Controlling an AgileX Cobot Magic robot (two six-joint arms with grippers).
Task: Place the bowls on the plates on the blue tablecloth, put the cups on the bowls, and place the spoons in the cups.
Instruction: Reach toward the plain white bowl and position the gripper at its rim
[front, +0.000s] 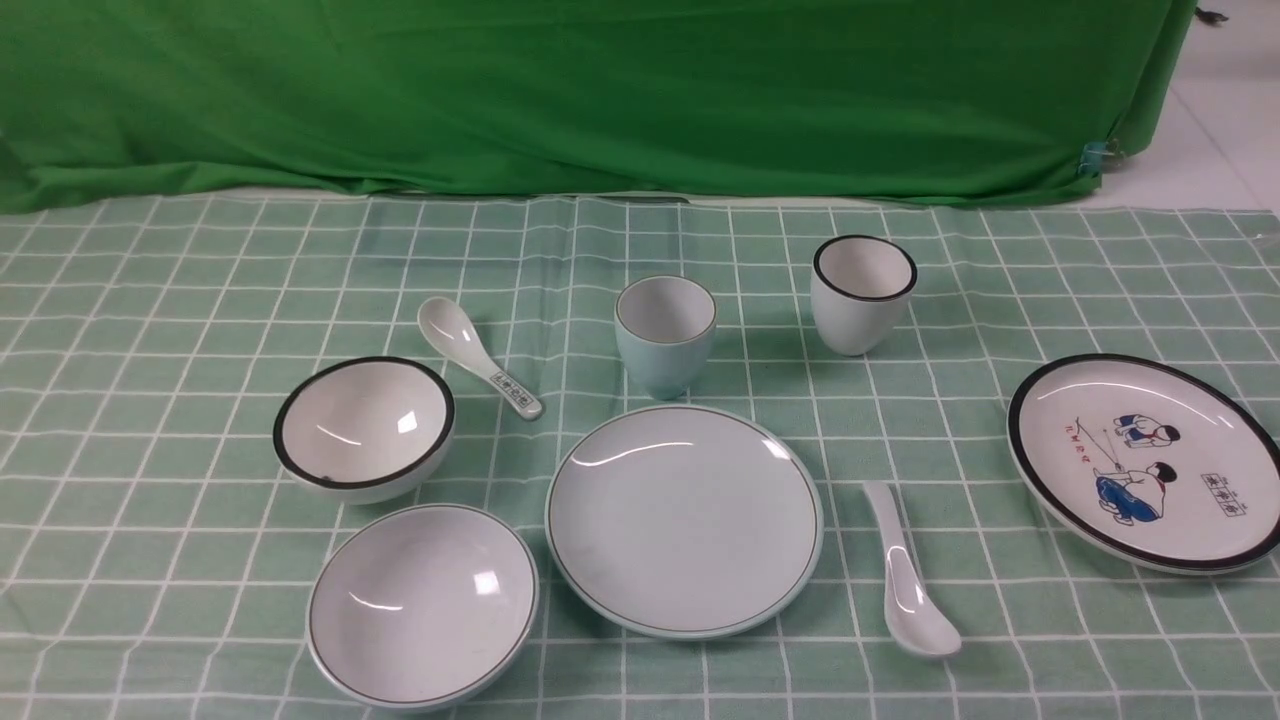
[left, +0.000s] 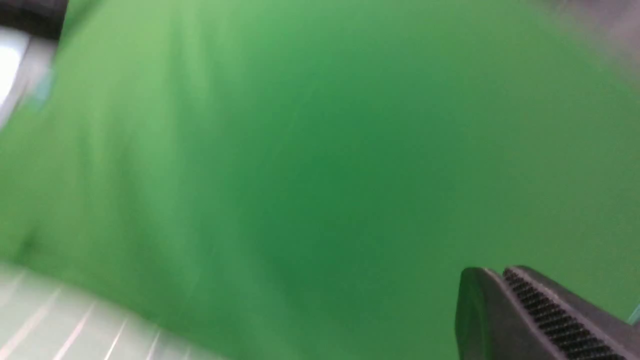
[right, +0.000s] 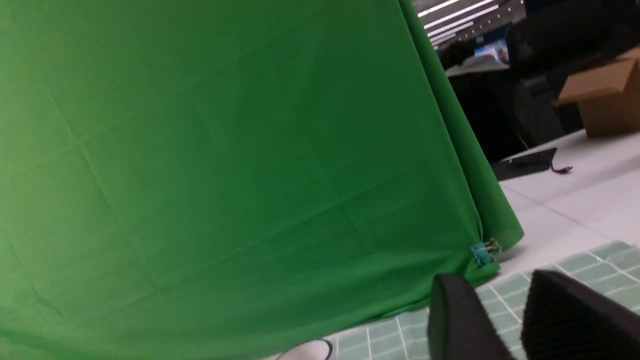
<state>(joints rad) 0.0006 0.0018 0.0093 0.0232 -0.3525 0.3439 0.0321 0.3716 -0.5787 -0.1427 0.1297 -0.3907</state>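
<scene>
On the blue tablecloth (front: 150, 300) a white black-rimmed bowl (front: 364, 428) and a pale blue bowl (front: 422, 603) stand at the left. The pale blue plate (front: 684, 518) lies in the middle and the cartoon plate (front: 1150, 460) at the right, both bare. Behind them stand a pale blue cup (front: 665, 335) and a white cup (front: 863, 293). A spoon with a printed handle (front: 475, 355) lies by the white bowl, a plain spoon (front: 908, 580) right of the blue plate. Neither arm shows in the front view. My left gripper (left: 495, 272) is shut and empty, facing the backdrop. My right gripper (right: 495, 280) is open and empty.
A bright green backdrop cloth (front: 600, 90) hangs behind the table, held by a small clip (front: 1092, 158) at its right corner. Bare white tabletop (front: 1220, 120) lies beyond the cloth at the far right. A cardboard box (right: 605, 100) stands far off.
</scene>
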